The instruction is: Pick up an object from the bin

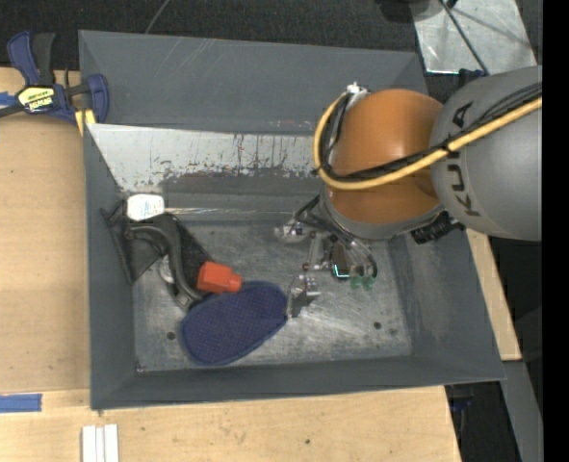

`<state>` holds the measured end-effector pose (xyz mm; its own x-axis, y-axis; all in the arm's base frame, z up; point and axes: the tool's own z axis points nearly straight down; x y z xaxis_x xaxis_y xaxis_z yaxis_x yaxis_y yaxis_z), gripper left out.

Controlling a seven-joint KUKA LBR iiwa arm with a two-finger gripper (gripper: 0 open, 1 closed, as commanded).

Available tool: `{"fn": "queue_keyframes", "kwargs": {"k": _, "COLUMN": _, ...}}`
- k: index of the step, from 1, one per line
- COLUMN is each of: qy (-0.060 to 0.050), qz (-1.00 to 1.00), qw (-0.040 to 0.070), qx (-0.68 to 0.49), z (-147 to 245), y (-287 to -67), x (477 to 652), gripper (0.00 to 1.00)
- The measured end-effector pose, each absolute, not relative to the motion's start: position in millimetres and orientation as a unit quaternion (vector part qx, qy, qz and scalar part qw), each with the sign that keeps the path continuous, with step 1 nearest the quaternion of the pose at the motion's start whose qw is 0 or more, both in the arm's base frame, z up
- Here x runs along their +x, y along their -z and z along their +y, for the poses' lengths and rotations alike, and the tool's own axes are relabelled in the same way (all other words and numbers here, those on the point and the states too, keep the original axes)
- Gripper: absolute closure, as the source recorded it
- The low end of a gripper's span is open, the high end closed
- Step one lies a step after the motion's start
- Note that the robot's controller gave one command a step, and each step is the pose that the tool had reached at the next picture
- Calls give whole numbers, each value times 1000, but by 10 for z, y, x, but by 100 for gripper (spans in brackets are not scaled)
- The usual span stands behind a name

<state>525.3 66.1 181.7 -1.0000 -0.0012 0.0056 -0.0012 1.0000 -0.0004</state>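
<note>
My gripper (329, 279) hangs low over the bin floor right of the middle, under the arm's orange cover. Its fingers stand open with nothing between them. The left fingertip (302, 298) is just off the right end of a dark blue oval pad (233, 323), which lies flat near the front wall. I cannot tell whether the two touch. Behind the pad lies a black tape dispenser (166, 243) with an orange part (219, 278) and a white roll (145, 206) at its far end.
The dispenser and pad fill the left half of the bin floor. Bare scratched floor lies in front of and to the right of the gripper, up to the sloping right wall. The arm covers the back right corner.
</note>
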Motion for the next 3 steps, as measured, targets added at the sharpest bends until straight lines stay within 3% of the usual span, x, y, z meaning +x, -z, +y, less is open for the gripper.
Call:
{"fn": "queue_keyframes", "kwargs": {"k": 1, "qy": -1, "qz": -999, "qw": -1, "qx": 43, "z": 928, "y": -762, "x": 5260, "gripper": 0}}
{"fn": "queue_keyframes", "kwargs": {"k": 2, "qy": -1, "qz": -999, "qw": 0, "qx": 43, "z": 925, "y": -792, "x": 5259, "gripper": 100}}
{"fn": "queue_keyframes", "kwargs": {"k": 3, "qy": 0, "qz": -999, "qw": -6, "qx": 43, "z": 760, "y": -2426, "x": 5264, "gripper": 100}}
